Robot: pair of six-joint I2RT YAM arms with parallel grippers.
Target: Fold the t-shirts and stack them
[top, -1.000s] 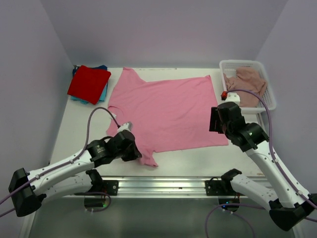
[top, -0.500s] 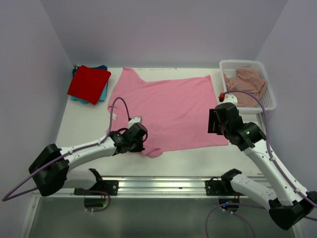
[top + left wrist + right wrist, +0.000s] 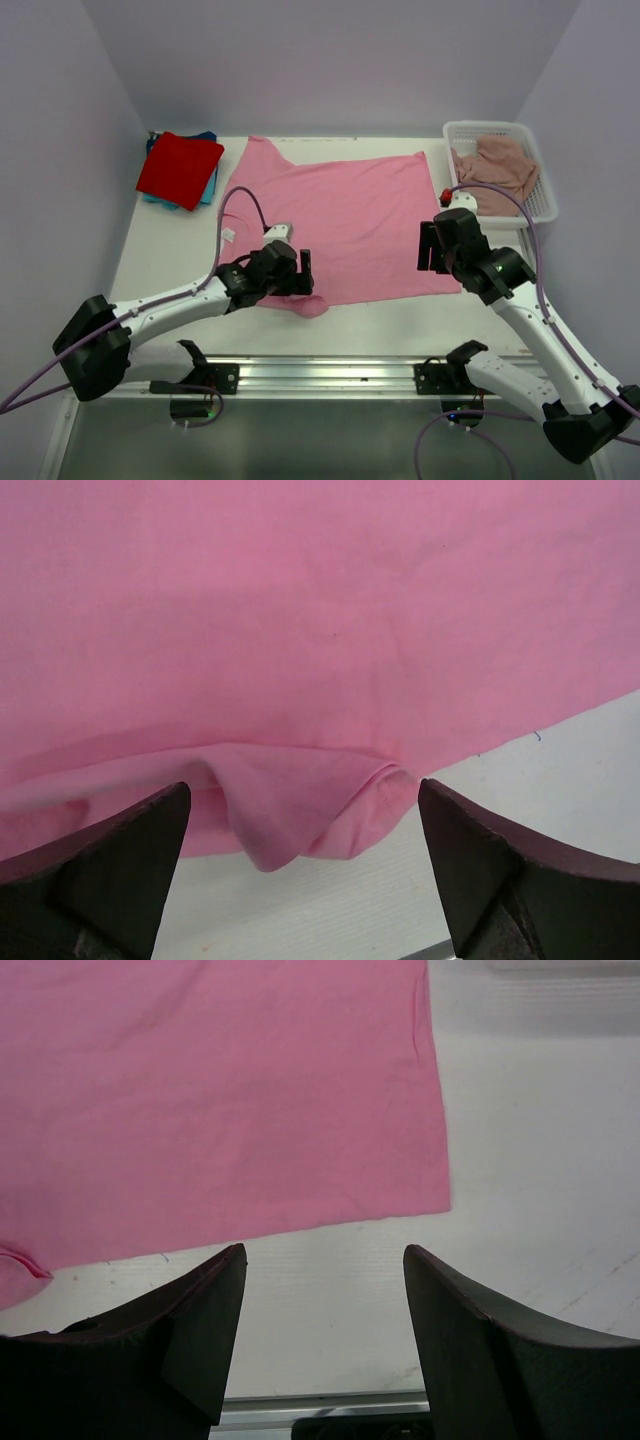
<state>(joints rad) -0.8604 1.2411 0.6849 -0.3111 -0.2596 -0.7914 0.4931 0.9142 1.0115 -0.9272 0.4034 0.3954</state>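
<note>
The bright pink t-shirt [image 3: 340, 215] lies flat in the middle of the table [image 3: 150, 270]. Its long way runs from left to right — the sleeves are at the left end and the straight hem is at the right end. The left gripper [image 3: 303, 274] hangs right over the near sleeve [image 3: 300, 825], which is bunched in a soft little lump at the near left corner of the shirt. Its fingers are wide apart and hold nothing, and the lump sits just in front of them, in line with the gap. The right gripper [image 3: 325, 1260] hangs by the near hem corner [image 3: 435, 1195]. Its fingers are apart too, with nothing between them, and that corner lies just ahead and a bit to the right. So each arm is close to its own end of the near edge — left arm for the sleeve end, right arm for the hem end. I think the next move is to grab that edge at both ends and fold it away over the shirt, along the long way. The red t-shirt [image 3: 180, 168] sits folded on the teal-blue t-shirt [image 3: 209, 186] in the far left corner, well apart. The dusty-pink t-shirt [image 3: 495, 165] lies in the white basket [image 3: 495, 127] at the far right.
</note>
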